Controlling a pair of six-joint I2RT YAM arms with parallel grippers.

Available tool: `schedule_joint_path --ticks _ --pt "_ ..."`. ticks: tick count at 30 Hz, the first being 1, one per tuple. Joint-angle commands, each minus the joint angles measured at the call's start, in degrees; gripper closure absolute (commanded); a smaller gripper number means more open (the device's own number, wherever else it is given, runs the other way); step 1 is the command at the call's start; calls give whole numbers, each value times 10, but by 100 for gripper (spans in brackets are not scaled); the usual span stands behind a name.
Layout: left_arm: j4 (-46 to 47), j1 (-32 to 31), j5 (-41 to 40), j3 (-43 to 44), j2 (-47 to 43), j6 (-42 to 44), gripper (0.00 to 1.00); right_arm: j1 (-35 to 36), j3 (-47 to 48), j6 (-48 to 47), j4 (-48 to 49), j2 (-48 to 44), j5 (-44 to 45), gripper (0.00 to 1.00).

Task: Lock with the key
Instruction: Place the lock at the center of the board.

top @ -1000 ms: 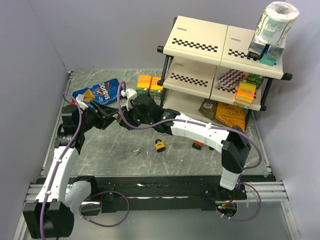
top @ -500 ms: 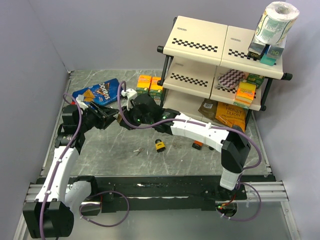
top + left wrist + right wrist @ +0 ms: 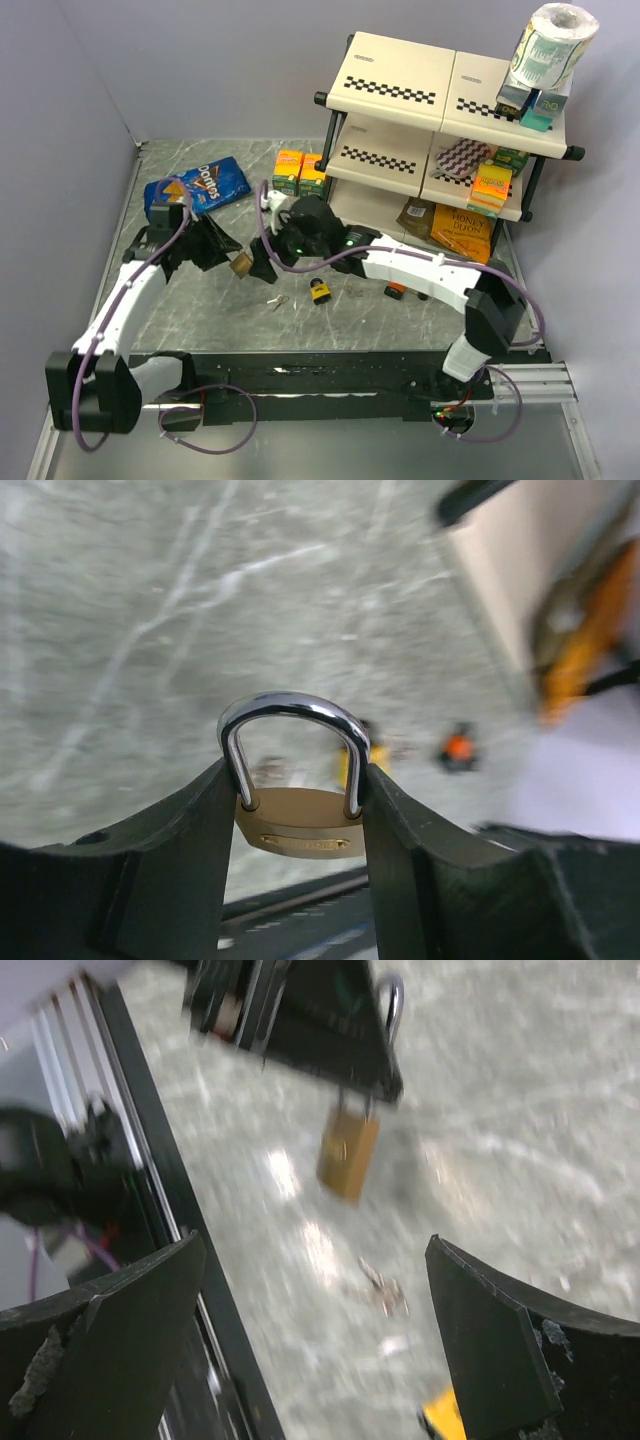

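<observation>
Release by the right gripper (image 3: 315,1250) left its jaws wide and empty, free to fetch the key (image 3: 280,300) lying below them, while the brass padlock (image 3: 300,825) hung by its shackle, clamped between the jaws of the left gripper (image 3: 295,780).

Top external: we look down from above and behind arm bases, facing far wall, distant; whole table (image 3: 220,315) and shelf rack (image 3: 440,110) in frame. Left wrist: we sit close behind left gripper (image 3: 295,772), looking rightward across table, rack at frame edge. Right wrist: we peer steeply down past right gripper (image 3: 315,1243), near tabletop, blurred. All three views share brass padlock (image 3: 241,263) and yellow lock (image 3: 319,291).
</observation>
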Motion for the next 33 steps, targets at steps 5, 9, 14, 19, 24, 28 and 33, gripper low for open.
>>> schedule_joint_path --ticks 5,9,14,19,24,28,33 --pt "-53 -100 -133 41 87 118 99 -73 -106 -53 -22 -128 -46 0" --pt "-61 -161 -161 72 134 135 99 -128 -152 -64 -27 -169 -60 0" --pt "-72 -200 -198 95 199 153 99 -153 -191 -72 -33 -203 -72 0" --pt "-82 -214 -220 108 267 165 99 -165 -203 -71 -32 -216 -73 0" --pt "-96 -221 -248 121 304 179 99 -170 -206 -71 -29 -216 -73 0" --pt "-93 -223 -257 108 305 177 99 -173 -204 -69 -29 -214 -74 0" --pt "-84 -235 -252 84 289 172 98 -175 -204 -68 -30 -214 -73 0"
